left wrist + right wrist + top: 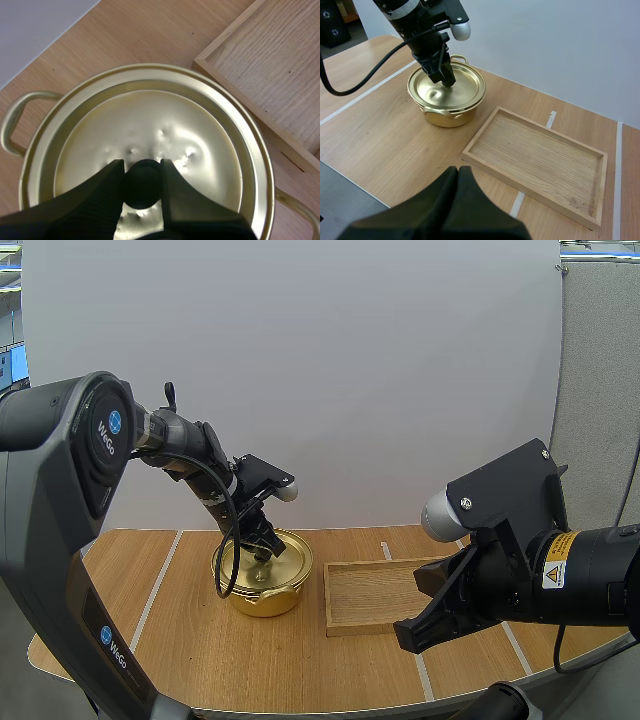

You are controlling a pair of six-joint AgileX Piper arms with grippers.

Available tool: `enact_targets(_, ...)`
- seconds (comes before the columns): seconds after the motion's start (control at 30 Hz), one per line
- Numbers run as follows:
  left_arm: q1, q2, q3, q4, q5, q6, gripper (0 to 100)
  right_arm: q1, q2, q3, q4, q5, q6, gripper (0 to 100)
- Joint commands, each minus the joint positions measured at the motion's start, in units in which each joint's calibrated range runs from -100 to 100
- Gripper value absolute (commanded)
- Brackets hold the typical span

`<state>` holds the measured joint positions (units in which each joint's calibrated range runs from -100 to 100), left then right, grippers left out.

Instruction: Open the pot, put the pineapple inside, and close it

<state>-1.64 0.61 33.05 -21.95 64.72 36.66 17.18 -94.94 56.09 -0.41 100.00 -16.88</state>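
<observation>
A golden pot (266,592) (440,116) stands on the wooden table with its golden lid (150,125) (447,90) on it. My left gripper (266,550) (142,181) reaches down onto the lid, its two black fingers (107,187) pinching the lid's black knob (142,184) between them. My right gripper (418,632) (458,172) hangs above the table's front edge, near the tray's front corner, its fingers lying together as one dark wedge with nothing in them.
A shallow wooden tray (345,618) (600,165) (280,55) with nothing in it lies just right of the pot. White tape lines (158,585) run across the tabletop. A white wall stands behind the table.
</observation>
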Motion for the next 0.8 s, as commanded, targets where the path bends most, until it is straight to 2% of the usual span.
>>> enact_targets(0.0, 0.21, 0.14, 0.07, 0.48, 1.79, 0.06, 0, -0.24, -0.42, 0.03, -0.34, 0.0, -0.28, 0)
enact_targets(0.23, 0.21, 0.14, 0.07, -2.84, 3.74, 1.88, 0, -0.24, -0.42, 0.03, -0.34, 0.0, -0.28, 0)
enact_targets(0.77, 0.24, 4.29, 0.07, -2.97, 0.86, 2.33, 0, -0.24, -0.42, 0.03, -0.34, 0.0, -0.28, 0)
